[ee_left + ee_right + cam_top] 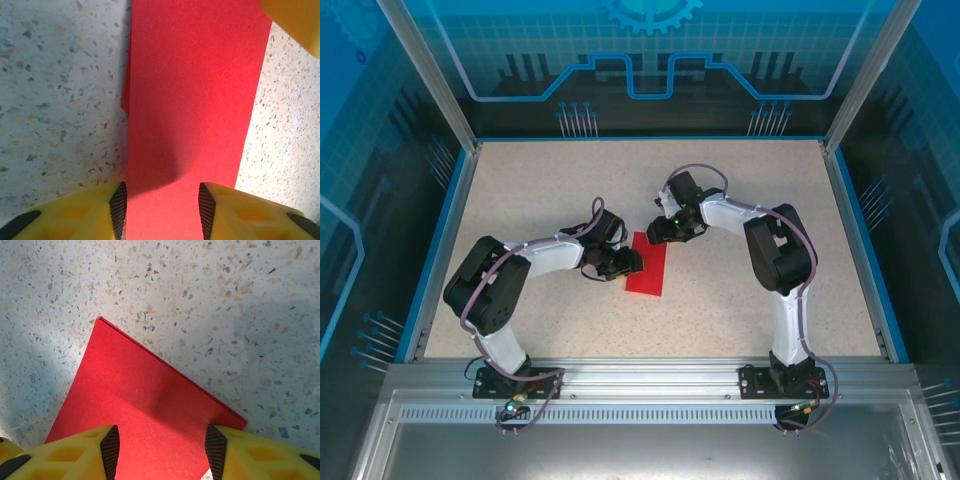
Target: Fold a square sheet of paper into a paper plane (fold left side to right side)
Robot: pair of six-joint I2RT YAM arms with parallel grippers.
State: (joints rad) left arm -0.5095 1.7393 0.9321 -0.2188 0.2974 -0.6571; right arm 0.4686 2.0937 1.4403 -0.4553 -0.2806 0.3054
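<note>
**Though the sheet lies doubled, nothing pins it**

Where the two arms meet mid-tabletop (550,190), the sheet of paper (647,268) lies flat as a narrow red strip. Its long axis runs away from the bases.

- Right wrist view: two layers show along one edge, slightly offset. I judge the left-to-right fold made.
- Left jaws: spread, one yellow finger at the strip's left edge, the other over the paper, nothing pinched.
- Right jaws: likewise spread, fingers (260,455) over a corner at the far end, with paper beneath the gap, not gripped.
- Whether either set touches the paper: cannot tell.

Step in hand, my reading: settling and flattening the half-fold.

The next move calls for pressing along the folded edge to sharpen the crease without skewing the layers. After that, a corner lifts for the nose folds. The paper is thin and likely to slide if pushed from one side only.
</note>
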